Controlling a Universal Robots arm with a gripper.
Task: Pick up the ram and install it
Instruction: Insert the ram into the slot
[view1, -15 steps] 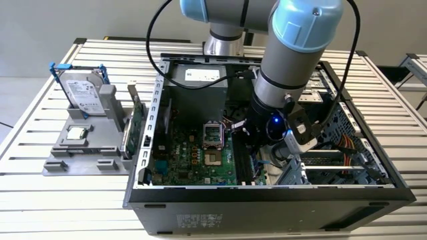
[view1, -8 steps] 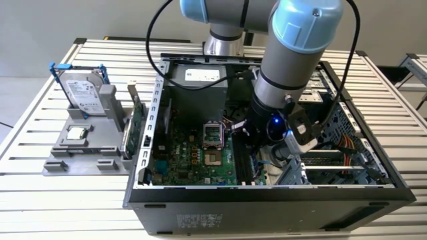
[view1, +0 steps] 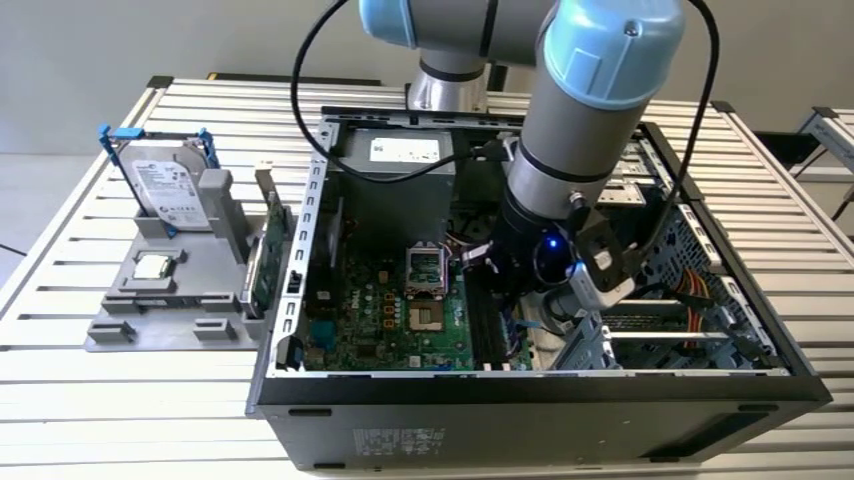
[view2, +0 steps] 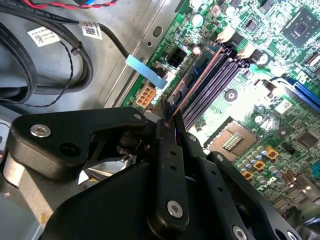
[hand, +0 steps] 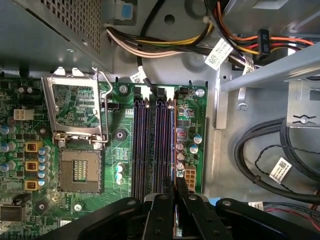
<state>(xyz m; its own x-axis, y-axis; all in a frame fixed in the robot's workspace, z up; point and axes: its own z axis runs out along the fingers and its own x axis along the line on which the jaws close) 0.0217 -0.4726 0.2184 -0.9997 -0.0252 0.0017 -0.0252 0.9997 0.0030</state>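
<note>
Inside metal computer case (view1: 694, 390), over green motherboard (hand: 120, 145): black gripper (view2: 167, 116) clamped on thin flat ram (view2: 196, 80), seated edgewise in outermost slot; white cable labels unreadable.

One open computer case (view1: 534, 395), one motherboard (view1: 387, 320), four memory slots (hand: 155, 142), one hard drive (view1: 171, 190), one processor chip (view1: 154, 266), one gripper (hand: 175, 187)

- Slatted metal table (view1: 80, 380), pale grey, spanning the whole exterior view.
- Plain light grey wall (view1: 147, 40) behind the table.
- Second slatted surface (view1: 834, 130) at the exterior view's right edge, separate from the main table.
- Even, soft lighting, without hard shadows.
</note>
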